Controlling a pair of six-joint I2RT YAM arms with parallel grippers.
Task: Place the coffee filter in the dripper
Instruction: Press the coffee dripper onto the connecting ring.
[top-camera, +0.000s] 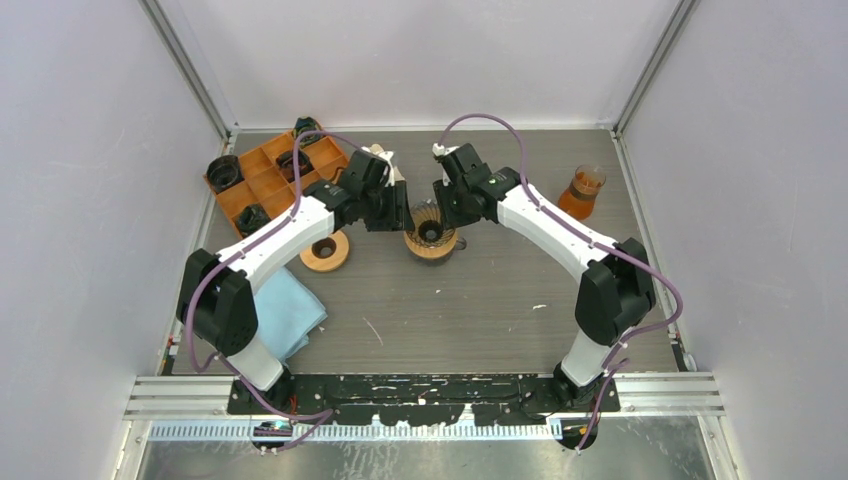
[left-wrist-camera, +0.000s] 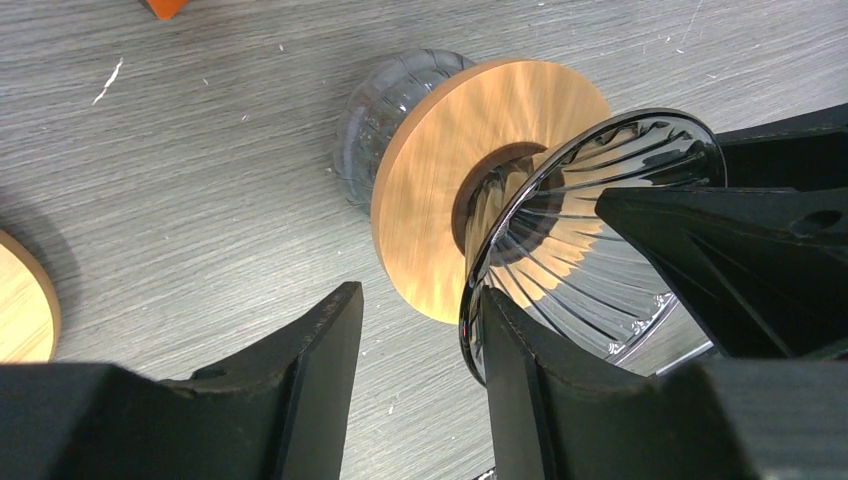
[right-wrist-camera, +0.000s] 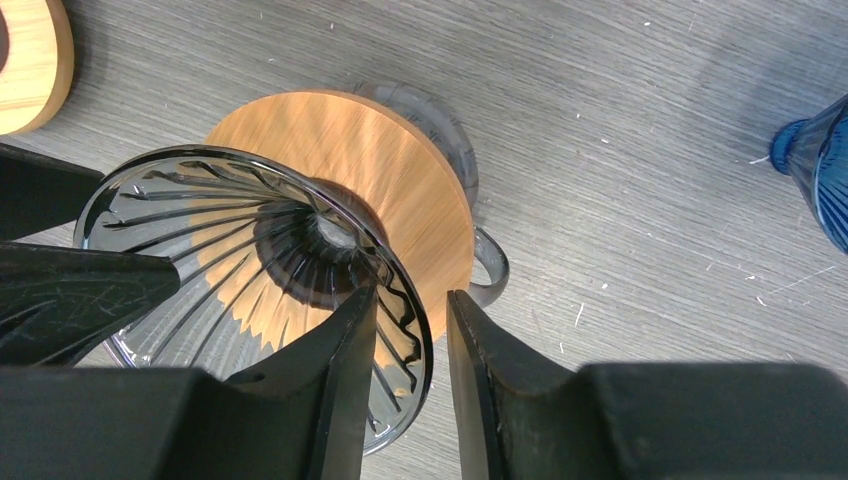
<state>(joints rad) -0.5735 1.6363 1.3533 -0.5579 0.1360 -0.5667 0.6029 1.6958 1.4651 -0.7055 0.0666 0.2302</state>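
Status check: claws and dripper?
Left claw open at dripper rim. Right claw open, astride opposite rim. Dripper empty. Both claws crowd its mouth.

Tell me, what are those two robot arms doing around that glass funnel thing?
The left gripper and the right gripper meet at a glass coffee dripper with a wooden collar, standing on a glass carafe. Each sits at its rim, from opposite sides, jaws apart, not pinching it. No paper filter shows inside the cone, so that step is not yet done.
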